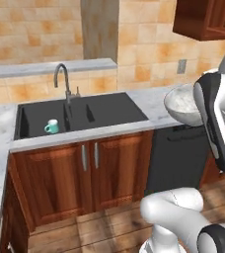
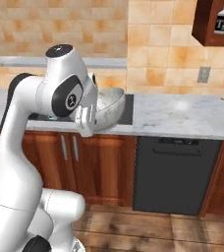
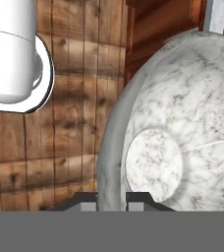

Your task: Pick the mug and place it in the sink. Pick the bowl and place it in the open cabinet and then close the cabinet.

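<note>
My gripper is shut on the rim of the grey speckled bowl, with one finger on each side of the wall. The bowl hangs tilted in the air in front of the counter, above the wooden floor. In the left base view the bowl is partly behind my forearm. The small teal mug stands in the left basin of the black sink. The dark red-brown cabinet is high on the wall at the upper right, and the same cabinet also appears from the other side.
A grey gooseneck tap rises behind the sink. A black dishwasher front sits under the marble counter. A white and black bottle stands inside the cabinet. Orange-brown doors close the space under the sink.
</note>
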